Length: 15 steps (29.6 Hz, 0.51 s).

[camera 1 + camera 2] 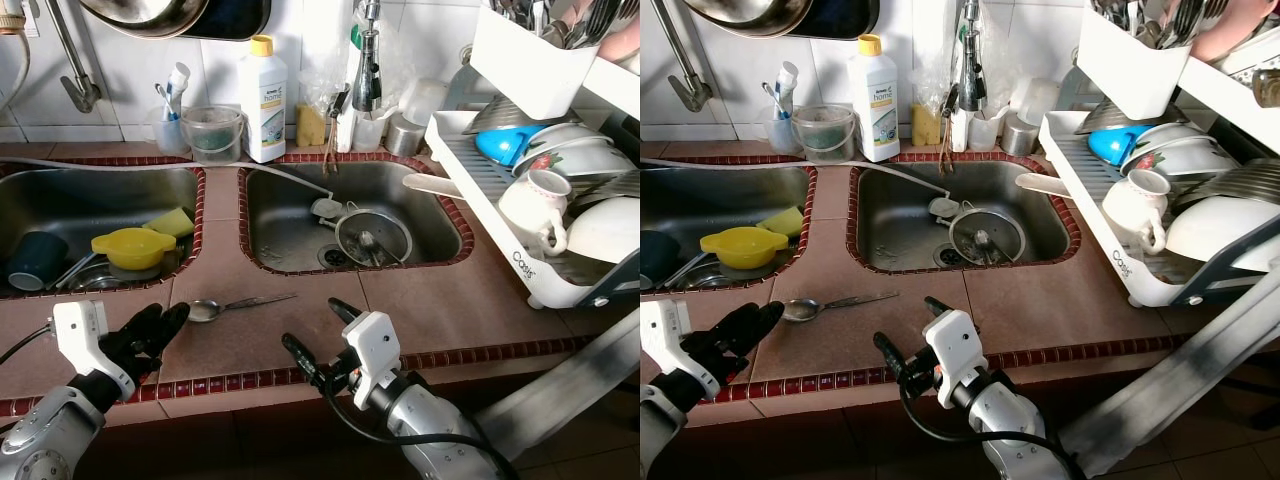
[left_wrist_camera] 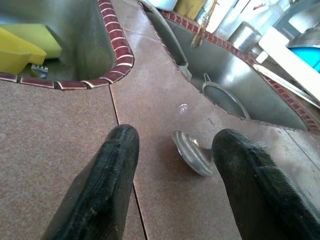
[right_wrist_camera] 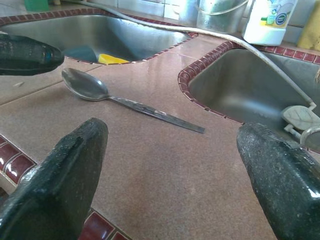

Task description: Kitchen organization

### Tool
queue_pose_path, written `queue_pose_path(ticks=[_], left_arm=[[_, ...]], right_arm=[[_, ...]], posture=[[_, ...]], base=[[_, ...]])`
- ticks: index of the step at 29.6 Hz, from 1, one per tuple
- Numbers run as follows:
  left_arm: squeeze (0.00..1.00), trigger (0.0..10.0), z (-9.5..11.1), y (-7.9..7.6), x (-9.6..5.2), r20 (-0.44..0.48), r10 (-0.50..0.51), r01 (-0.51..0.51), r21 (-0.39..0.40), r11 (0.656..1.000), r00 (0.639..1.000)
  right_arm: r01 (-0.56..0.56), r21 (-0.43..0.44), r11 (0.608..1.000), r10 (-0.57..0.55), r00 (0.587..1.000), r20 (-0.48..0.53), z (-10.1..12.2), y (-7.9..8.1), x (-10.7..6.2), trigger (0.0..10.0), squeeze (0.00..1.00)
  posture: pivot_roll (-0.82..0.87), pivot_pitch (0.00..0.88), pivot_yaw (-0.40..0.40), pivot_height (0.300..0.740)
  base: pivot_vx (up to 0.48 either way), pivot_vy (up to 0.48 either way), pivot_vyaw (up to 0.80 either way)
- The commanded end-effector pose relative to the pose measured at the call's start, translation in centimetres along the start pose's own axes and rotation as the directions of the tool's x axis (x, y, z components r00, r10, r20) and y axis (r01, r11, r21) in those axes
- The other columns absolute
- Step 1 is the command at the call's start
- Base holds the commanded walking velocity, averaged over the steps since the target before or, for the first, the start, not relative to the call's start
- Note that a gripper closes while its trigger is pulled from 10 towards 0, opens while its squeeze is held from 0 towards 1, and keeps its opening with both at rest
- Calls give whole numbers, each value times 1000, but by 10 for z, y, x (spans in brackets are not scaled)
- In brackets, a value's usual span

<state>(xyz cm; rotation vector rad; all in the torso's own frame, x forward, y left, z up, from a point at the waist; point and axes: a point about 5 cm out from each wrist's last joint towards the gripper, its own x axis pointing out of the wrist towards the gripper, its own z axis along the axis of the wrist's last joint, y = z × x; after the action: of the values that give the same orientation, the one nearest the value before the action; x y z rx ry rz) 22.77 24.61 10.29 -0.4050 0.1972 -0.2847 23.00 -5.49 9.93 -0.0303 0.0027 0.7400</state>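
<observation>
A metal spoon (image 1: pixel 235 305) lies on the brown counter between the two sinks, bowl toward my left side. My left gripper (image 1: pixel 160 328) is open just left of the spoon's bowl (image 2: pixel 192 152), which sits between and slightly beyond its fingertips (image 2: pixel 117 150). My right gripper (image 1: pixel 315 328) hangs open at the counter's front edge, right of the spoon (image 3: pixel 125 97), with nothing between its fingers (image 3: pixel 75 160).
The left sink (image 1: pixel 40 200) holds a yellow bowl (image 1: pixel 132 247), a sponge and a dark cup. A strainer (image 1: pixel 372 235) lies in the right sink (image 1: pixel 290 210). A dish rack (image 1: pixel 545 190) full of cups and bowls stands at the right. Bottles and containers line the back wall.
</observation>
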Motion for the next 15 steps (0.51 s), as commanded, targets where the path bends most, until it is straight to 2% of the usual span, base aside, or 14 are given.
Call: queue_pose_path(ticks=[1, 4, 6, 15], left_arm=[[0, 10000, 0, -4, 2, -19, -6, 6, 24, 1000, 1000], [0, 10000, -3, -6, 3, -36, 5, -4, 23, 1000, 999], [0, 10000, -4, -8, 3, -45, 7, -5, 54, 999, 999], [0, 10000, -7, -14, 6, -63, -8, 11, 57, 998, 998]], right_arm=[[-8, -10, 1000, 8, 1000, 15, 6, 1, 1, 10000, 0], [-10, -10, 1000, 10, 1000, 17, 7, 1, 0, 10000, 0], [-10, -10, 1000, 10, 1000, 17, 7, 1, 0, 10000, 0], [-11, -11, 1000, 11, 1000, 16, 8, 0, 0, 10000, 0]], posture=[[-55, 61, -49, 740], [-58, 63, -49, 740], [-57, 64, -50, 740], [-58, 65, -50, 740]], base=[[0, 0, 0], [0, 0, 0], [0, 0, 0], [0, 0, 0]])
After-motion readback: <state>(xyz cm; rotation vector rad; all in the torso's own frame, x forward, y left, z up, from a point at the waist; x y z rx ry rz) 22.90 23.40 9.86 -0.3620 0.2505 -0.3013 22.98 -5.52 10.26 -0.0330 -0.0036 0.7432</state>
